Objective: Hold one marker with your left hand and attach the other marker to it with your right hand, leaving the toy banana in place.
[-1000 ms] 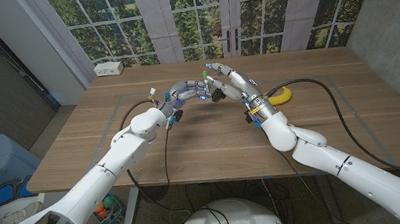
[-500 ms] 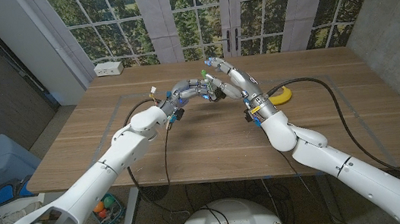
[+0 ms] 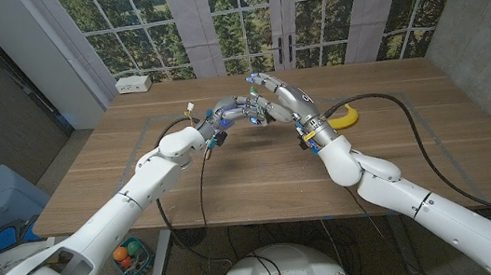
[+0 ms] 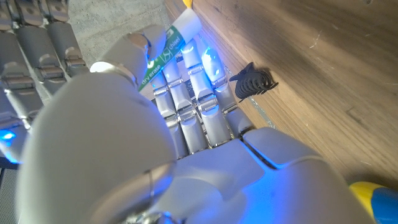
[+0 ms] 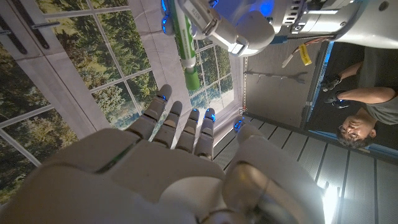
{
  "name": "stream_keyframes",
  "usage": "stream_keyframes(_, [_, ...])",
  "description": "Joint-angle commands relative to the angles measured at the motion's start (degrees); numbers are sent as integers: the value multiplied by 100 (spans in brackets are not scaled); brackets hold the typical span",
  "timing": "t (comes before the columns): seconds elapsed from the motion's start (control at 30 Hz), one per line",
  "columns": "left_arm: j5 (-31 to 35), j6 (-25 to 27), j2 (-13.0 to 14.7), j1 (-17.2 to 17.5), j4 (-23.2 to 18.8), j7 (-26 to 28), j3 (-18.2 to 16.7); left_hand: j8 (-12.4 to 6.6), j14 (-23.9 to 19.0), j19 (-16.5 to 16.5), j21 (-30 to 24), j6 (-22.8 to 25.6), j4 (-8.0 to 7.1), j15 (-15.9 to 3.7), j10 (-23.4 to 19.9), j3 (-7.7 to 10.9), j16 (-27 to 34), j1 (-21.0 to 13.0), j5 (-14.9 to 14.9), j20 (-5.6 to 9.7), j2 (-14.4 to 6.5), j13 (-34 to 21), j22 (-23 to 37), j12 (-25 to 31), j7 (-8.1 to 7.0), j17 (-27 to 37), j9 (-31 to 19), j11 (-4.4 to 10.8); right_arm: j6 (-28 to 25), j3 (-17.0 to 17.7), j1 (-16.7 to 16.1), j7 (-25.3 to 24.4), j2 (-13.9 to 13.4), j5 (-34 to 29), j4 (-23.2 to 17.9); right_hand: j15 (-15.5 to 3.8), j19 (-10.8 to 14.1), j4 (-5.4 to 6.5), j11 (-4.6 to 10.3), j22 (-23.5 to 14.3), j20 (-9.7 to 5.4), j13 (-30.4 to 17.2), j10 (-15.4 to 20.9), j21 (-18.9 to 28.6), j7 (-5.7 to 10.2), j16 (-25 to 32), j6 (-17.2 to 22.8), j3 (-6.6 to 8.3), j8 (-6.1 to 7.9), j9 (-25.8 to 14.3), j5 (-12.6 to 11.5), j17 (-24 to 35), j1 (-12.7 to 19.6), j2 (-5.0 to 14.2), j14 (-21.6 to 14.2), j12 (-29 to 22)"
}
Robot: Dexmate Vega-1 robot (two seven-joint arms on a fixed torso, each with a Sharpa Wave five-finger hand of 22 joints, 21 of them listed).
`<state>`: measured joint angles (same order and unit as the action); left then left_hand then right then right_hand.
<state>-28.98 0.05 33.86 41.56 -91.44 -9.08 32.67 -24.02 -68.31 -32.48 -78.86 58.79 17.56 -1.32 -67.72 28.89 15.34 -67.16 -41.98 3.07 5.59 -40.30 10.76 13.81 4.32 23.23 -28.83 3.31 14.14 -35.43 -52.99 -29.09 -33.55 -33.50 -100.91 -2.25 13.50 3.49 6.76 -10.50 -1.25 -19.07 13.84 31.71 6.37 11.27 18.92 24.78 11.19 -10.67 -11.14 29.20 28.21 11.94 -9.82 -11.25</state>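
My left hand (image 3: 231, 114) is raised over the far middle of the table and grips a green and white dry-erase marker (image 4: 163, 53). In the right wrist view the green marker (image 5: 188, 43) sticks out of the left hand (image 5: 239, 25) just beyond my right hand's fingertips. My right hand (image 3: 276, 94) sits close against the left one, fingers (image 5: 163, 115) stretched out and apart, with nothing visible in them. I cannot tell whether a second marker is joined to the first. The yellow toy banana (image 3: 344, 118) lies on the table just right of the right forearm.
The wooden table (image 3: 232, 181) carries black cables (image 3: 392, 105) running from both arms. A white box (image 3: 134, 84) sits at the far left corner. A person (image 5: 357, 127) is visible in the right wrist view. Windows stand behind.
My right hand has edged a little toward the left hand. The left hand keeps its grip on the marker. The banana has not moved.
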Motion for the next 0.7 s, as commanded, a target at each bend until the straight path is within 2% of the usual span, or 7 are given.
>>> stream_keyframes(0.03, [284, 135, 125, -24, -263, 192, 78, 14, -1266, -29, -27, 242, -737, -1224, -242, 753, 99, -270, -99, 800, -173, -700, 3, 240, 91, 85, 48, 189, -326, -142, 106, 195, -126, -309, -211, -723, -9, 171, -73, -11, 5, 68, -69, -52, -58, 38, -48, 33, -35, -6, 38, -27, -221, -87, 83, 37])
stream_keyframes(0.2, [406, 246, 157, -66, -348, 223, 141, 13, -1285, -59, -19, 370, -756, -1221, -315, 771, 198, -277, -185, 790, -123, -728, -3, 302, 141, 143, 124, 166, -301, -162, 156, 159, -137, -334, -202, -658, -115, 143, -78, -1, -15, 156, -284, -115, -128, -69, -287, 97, -106, -1, 69, -158, -275, -178, 320, 101])
stream_keyframes(0.3, [479, 313, 174, -95, -393, 232, 180, 15, -1289, -73, -13, 433, -753, -1220, -353, 783, 247, -288, -234, 791, -86, -723, -7, 323, 162, 171, 165, 161, -376, -180, 185, 248, -138, -329, -226, -596, -191, 107, -185, 11, -60, 228, -395, -170, -242, -106, -447, 91, -121, 2, 97, -284, -343, -271, 471, 106])
stream_keyframes(0.37, [496, 351, 181, -105, -417, 230, 192, 24, -1292, -85, -12, 456, -757, -1217, -366, 791, 280, -292, -269, 793, -67, -711, -7, 326, 152, 188, 193, 163, -357, -189, 212, 248, -129, -302, -190, -512, -194, 131, -258, 17, -68, 269, -426, -189, -298, -98, -476, 28, -106, 2, 116, -343, -451, -351, 502, 99])
stream_keyframes(0.4, [498, 361, 179, -104, -423, 233, 193, 26, -1297, -96, -21, 467, -757, -1216, -357, 788, 295, -293, -279, 798, -58, -721, -3, 331, 146, 196, 203, 162, -381, -188, 217, 306, -138, -271, -205, -433, -180, 138, -318, 23, -70, 309, -446, -203, -385, -93, -515, -31, -98, 2, 124, -406, -542, -426, 523, 91])
stream_keyframes(0.57, [574, 351, 178, -110, -456, 250, 223, 50, -1303, -110, -16, 483, -766, -1213, -355, 802, 359, -302, -337, 805, -36, -753, -6, 360, 131, 229, 251, 171, -425, -212, 257, 458, -179, -231, -234, -308, -163, 278, -510, 35, -248, 423, -374, -260, -660, -46, -533, -156, -54, 1, 108, -567, -881, -436, 480, 36])
stream_keyframes(0.7, [596, 306, 164, -91, -481, 273, 217, 69, -1281, -124, -20, 500, -778, -1212, -361, 805, 378, -300, -382, 808, -17, -760, -3, 374, 131, 219, 292, 173, -457, -220, 281, 613, -196, -130, -244, -251, -118, 373, -564, 38, -303, 472, -333, -272, -754, -29, -497, -237, -31, 1, 94, -624, -1074, -441, 468, 21])
